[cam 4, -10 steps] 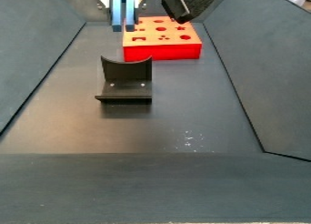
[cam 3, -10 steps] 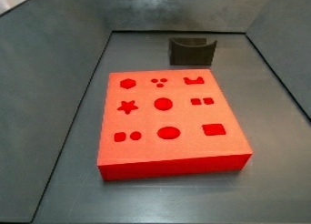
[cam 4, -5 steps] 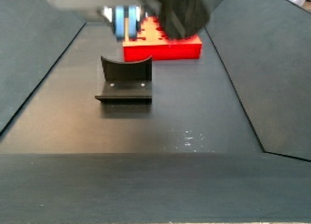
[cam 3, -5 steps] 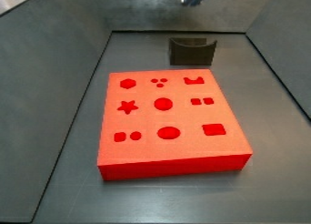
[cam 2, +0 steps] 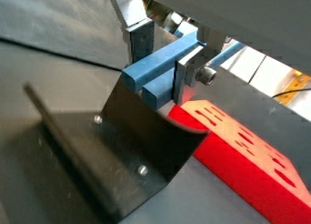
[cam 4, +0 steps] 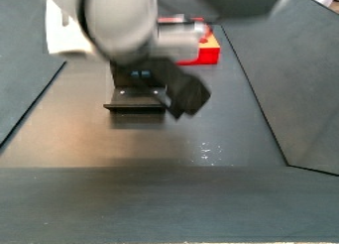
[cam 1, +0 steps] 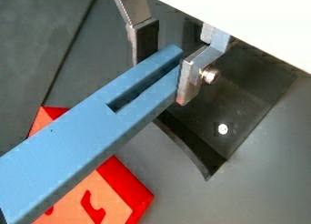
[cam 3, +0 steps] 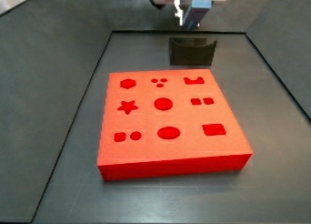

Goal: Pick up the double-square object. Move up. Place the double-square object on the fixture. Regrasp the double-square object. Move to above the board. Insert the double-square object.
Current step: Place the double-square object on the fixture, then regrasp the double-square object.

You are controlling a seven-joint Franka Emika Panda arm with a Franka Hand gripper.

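My gripper [cam 1: 166, 62] is shut on the double-square object [cam 1: 97, 132], a slate-blue bar with a slot along its face. The silver fingers [cam 2: 188, 82] clamp one end of it, and the rest sticks out sideways. The bar [cam 2: 148, 75] hangs just above the notched top of the dark fixture [cam 2: 109, 159]. In a side view the gripper [cam 3: 187, 16] is over the fixture [cam 3: 192, 51] at the far end of the floor. The red board [cam 3: 170, 118] lies in front of it, cut-outs facing up. The blurred arm [cam 4: 119, 25] hides the gripper and part of the fixture [cam 4: 133, 107].
Grey walls slope in around the dark floor [cam 3: 73, 173] on all sides. The board's corner [cam 4: 201, 52] shows behind the arm. The board's edge also appears in both wrist views [cam 1: 104, 198] [cam 2: 243, 164].
The arm has come down into the side views, carrying the bar from up high toward the fixture. The board and fixture have not moved.
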